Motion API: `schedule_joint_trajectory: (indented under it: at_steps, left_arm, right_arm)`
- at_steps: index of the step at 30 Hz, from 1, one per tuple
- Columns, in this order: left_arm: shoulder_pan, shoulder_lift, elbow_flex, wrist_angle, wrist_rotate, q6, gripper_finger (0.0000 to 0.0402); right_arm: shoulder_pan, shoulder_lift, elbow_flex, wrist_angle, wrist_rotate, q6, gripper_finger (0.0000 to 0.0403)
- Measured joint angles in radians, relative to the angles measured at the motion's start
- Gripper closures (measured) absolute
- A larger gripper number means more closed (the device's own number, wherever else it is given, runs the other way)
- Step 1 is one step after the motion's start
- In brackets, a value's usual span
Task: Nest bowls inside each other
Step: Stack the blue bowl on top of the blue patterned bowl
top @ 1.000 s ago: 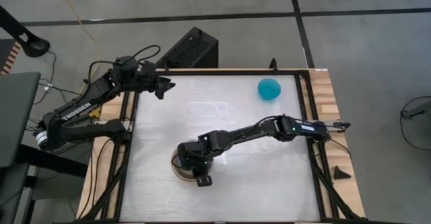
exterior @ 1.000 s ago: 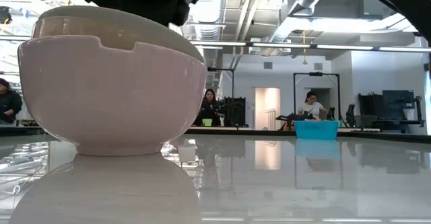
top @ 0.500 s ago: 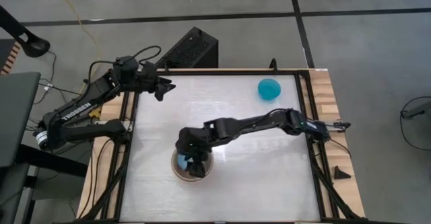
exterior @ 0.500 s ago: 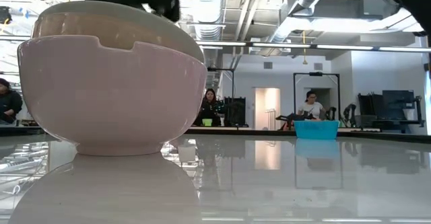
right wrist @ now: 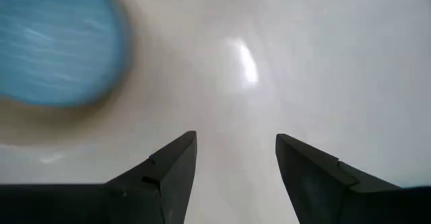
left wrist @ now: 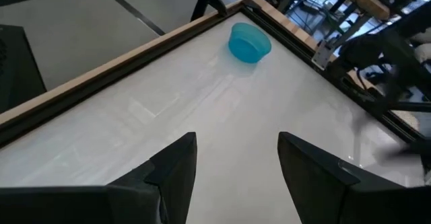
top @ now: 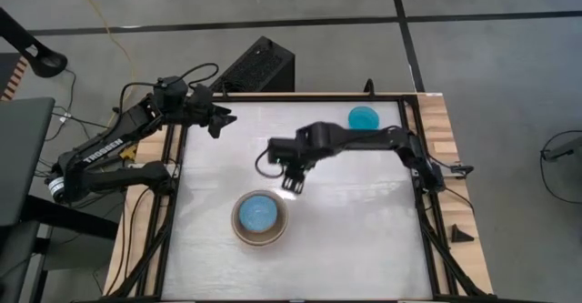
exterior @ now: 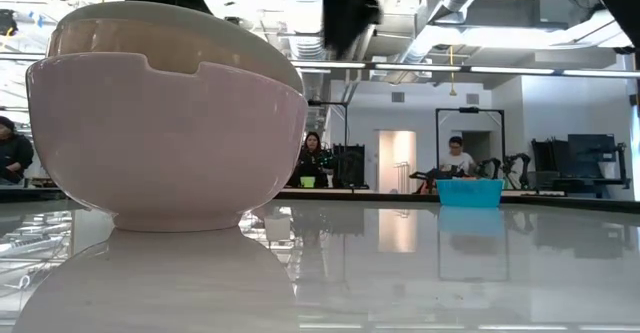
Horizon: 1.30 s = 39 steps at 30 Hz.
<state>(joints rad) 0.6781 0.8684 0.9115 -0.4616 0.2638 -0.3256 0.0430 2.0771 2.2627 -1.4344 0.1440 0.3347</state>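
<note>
Near the table's front, left of the middle, stands a stack of bowls [top: 260,237]. The low view shows its pink outer bowl [exterior: 165,143] resting on its base, with a cream bowl's rim [exterior: 170,33] above it. A blue bowl [top: 257,214] [right wrist: 57,46] lies innermost. A teal bowl [top: 365,118] [left wrist: 250,42] [exterior: 470,192] stands alone on the table at the far right. My right gripper [top: 291,183] [right wrist: 236,177] hangs open above the table, beyond the stack. My left gripper [top: 218,119] [left wrist: 236,177] waits open at the far left.
A wooden and black frame [top: 414,157] borders the white tabletop. A black box [top: 259,66] stands beyond the far edge. People sit in the room behind the table [exterior: 458,158]. Bare tabletop lies between the stack and the teal bowl.
My right gripper was down over the stack, hiding its inside. It has risen and gone toward the table's far edge, tipping to point more steeply down. The blue bowl now shows lying inside the stack. The stack has not moved.
</note>
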Motion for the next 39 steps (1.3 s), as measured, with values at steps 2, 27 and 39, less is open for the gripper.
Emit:
schedule_joint_trajectory:
  at_steps: [2,27,39]
  left_arm:
    - [0.0,0.0,0.0,0.0,0.012,0.0,0.0205]
    - [0.0,0.0,0.0,0.0,0.046,-0.003,0.0205]
    - [0.0,0.0,0.0,0.003,0.001,-0.013,0.0205]
  right_arm:
    - [-0.032,-0.004,0.0,-0.099,0.037,-0.01,0.0166]
    - [-0.526,-0.002,-0.494,-0.054,-0.012,-0.071,0.0167]
    - [-0.662,-0.031,-0.526,-0.013,0.056,-0.081,0.0167]
